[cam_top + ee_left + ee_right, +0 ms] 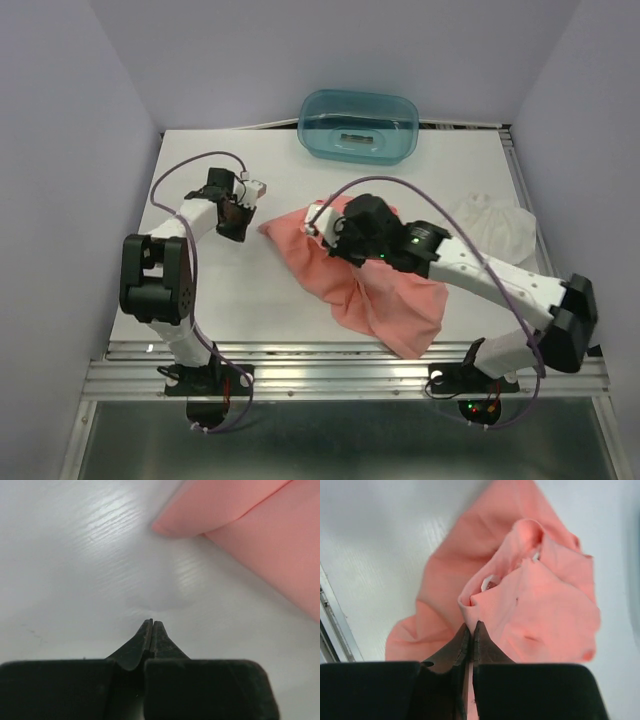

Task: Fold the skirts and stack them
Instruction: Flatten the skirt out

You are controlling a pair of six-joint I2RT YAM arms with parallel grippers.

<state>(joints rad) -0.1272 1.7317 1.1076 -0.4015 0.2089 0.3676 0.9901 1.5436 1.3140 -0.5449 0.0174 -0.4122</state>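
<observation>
Nearest the arm bases, a ribbed metal rail (340, 375) runs along the front edge of the white table (250, 300)

Just beyond it lies the salmon-pink skirt (390, 300), spread as a crumpled band from the near right toward the middle of the table, its near end close to the front edge and its far corner pointing left

The right gripper (471, 626) sits over the upper part of this skirt; in the right wrist view its two dark fingers are pressed together with a raised fold of the pink cloth pinched at the tips and a sliver of pink showing between them lower down, so it is clamped on the salmon-pink skirt

The left gripper (152, 625) is to the left of the skirt's far corner, near it but apart; in the left wrist view its fingers meet tip to tip over bare tabletop with nothing between them, and the rounded pink corner lies ahead and to the right

Farther right, near the table's right edge, the white skirt (495, 225) lies in a loose heap, apart from the pink one

At the far edge stands the teal plastic tub (358, 125), upright against the back wall
</observation>
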